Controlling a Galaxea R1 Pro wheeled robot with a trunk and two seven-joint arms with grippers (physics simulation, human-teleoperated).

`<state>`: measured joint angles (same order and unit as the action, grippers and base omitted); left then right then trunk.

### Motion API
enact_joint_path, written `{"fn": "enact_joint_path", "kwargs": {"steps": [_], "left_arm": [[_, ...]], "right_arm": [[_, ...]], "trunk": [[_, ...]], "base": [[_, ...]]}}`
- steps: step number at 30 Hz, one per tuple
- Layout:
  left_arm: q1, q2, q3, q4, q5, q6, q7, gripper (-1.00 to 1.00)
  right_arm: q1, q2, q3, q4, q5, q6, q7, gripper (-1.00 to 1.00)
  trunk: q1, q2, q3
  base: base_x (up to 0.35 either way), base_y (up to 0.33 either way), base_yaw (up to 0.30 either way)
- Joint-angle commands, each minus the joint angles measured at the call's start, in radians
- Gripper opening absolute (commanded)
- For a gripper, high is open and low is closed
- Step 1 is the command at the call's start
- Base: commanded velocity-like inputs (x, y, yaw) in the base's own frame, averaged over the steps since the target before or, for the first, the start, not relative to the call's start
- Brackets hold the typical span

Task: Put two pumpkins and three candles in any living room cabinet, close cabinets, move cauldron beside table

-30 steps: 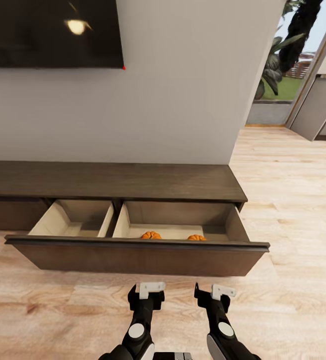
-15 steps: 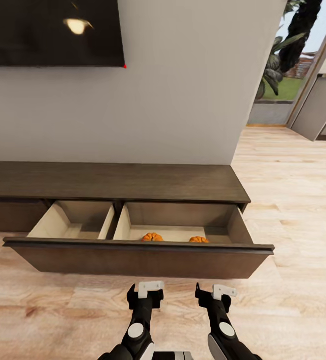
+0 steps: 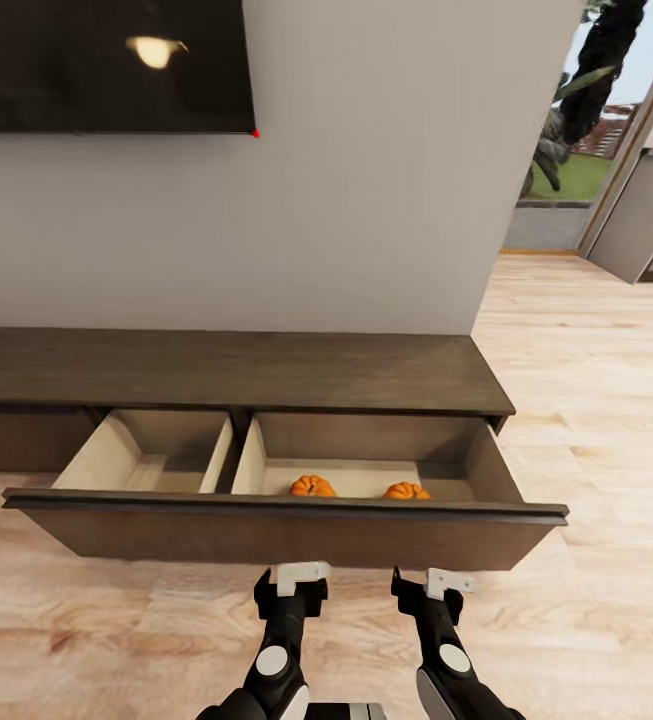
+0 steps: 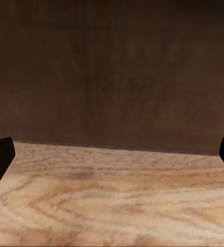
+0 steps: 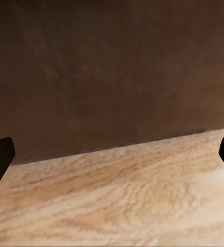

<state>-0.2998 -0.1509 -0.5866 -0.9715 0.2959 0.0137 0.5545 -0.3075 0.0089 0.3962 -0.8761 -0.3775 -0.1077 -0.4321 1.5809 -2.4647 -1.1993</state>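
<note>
The left claw point(image 3: 301, 583) and right claw point(image 3: 434, 588) hang side by side just above the plank floor point(image 3: 586, 400), close in front of the cabinet point(image 3: 236, 368). Its wide drawer point(image 3: 286, 525) stands pulled out just beyond both claws, the dark front nearest them. Past that front, two pumpkins point(image 3: 312, 486) point(image 3: 406, 491) rest apart in the compartment ahead of the claws. The compartment ahead-left of the left claw shows pale walls. A dark screen point(image 3: 106, 65) hangs on the wall far beyond.
</note>
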Motion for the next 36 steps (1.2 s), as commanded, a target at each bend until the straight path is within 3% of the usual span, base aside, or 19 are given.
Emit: {"fn": "enact_joint_path", "kwargs": {"steps": [1, 29, 36], "left_arm": [[-0.001, 0.001, -0.004, -0.001, 0.006, 0.002, 0.007, 1.0], [-0.001, 0.001, -0.007, -0.001, 0.005, 0.004, 0.007, 1.0], [-0.001, 0.001, -0.007, -0.001, 0.005, 0.005, 0.007, 1.0]], "right_arm": [[-0.001, -0.001, 0.004, 0.0, -0.011, -0.007, -0.005, 1.0], [-0.001, -0.001, 0.004, -0.001, -0.011, -0.007, -0.005, 1.0], [-0.001, -0.002, 0.004, -0.001, -0.011, -0.007, -0.005, 1.0]], "trunk": [[0.0, 0.0, -0.001], [0.0, 0.0, -0.001], [0.0, 0.0, -0.001]], "base": [[0.06, 0.026, 0.0], [0.148, 0.016, 0.0], [0.288, 0.058, 0.0]]}}
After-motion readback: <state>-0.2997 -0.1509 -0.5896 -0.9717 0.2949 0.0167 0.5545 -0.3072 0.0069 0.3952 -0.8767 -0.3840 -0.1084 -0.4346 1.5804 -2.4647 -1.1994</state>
